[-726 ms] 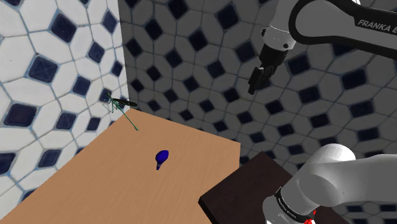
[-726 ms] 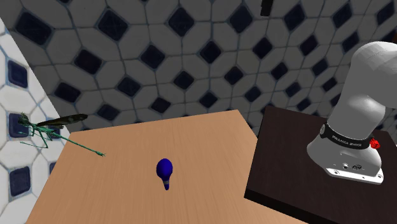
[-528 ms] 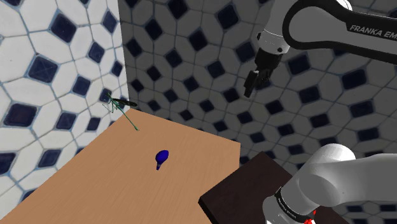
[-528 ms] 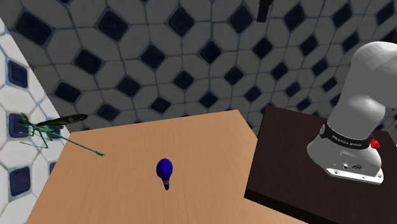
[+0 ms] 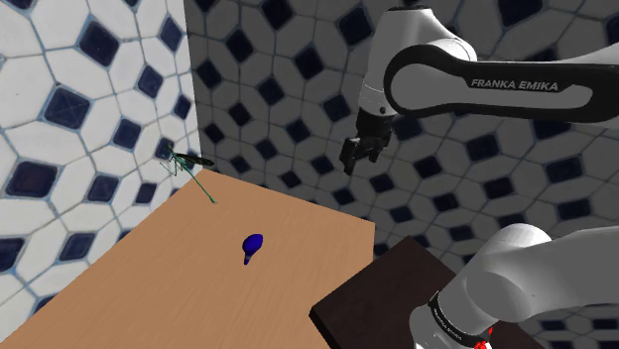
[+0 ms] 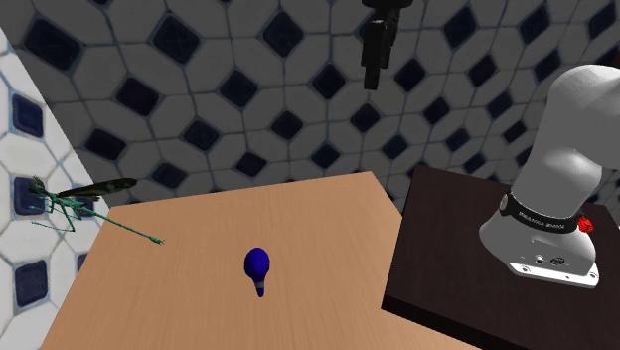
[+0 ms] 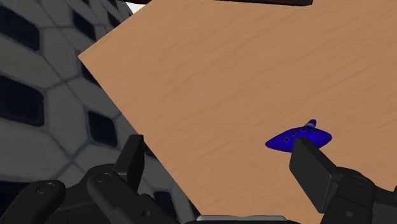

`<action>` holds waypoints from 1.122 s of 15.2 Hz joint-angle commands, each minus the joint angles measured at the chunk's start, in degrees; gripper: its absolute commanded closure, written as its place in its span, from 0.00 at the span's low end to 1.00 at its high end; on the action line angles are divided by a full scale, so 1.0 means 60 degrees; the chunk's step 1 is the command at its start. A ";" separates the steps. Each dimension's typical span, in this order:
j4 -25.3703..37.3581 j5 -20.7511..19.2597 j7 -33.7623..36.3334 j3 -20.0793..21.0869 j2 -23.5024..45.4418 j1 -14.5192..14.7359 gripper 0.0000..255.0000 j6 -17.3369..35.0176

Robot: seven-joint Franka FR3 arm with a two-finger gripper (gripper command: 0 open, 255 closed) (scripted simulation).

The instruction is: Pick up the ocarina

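Black, and with its two fingers standing apart on nothing, the end effector (image 7: 217, 153) hangs in the air high above the blue ocarina (image 5: 251, 245) and off to one side of it, toward the tiled back wall. In the wrist view the ocarina lies just past the tip of one finger, not between the pair. The ocarina lies alone on the bare wooden surface (image 6: 199, 293), roughly mid-way across it, its narrow end pointing to the near edge in the second exterior view. Well apart from the ocarina, at the far corner by the walls, sits a green mantis-like figure (image 6: 75, 204); on the ocarina's other side, beyond the surface's edge, is the dark stand (image 6: 447, 249) that carries the arm. This reads as the approach step, with the grasp not yet begun. The next move calls for bringing the hand over the ocarina, centring the small rounded body between the fingers, lowering to the surface and only then closing.
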 commanded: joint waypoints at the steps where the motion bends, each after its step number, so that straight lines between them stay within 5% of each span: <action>1: -0.0069 0.0135 0.0588 0.0359 0.0457 0.0012 0.00 0.0427; 9: 0.0258 0.0141 0.2841 0.1619 0.2936 -0.0116 0.00 0.2114; 17: 0.1445 -0.0874 0.5397 0.2421 0.6082 -0.0129 0.00 0.3406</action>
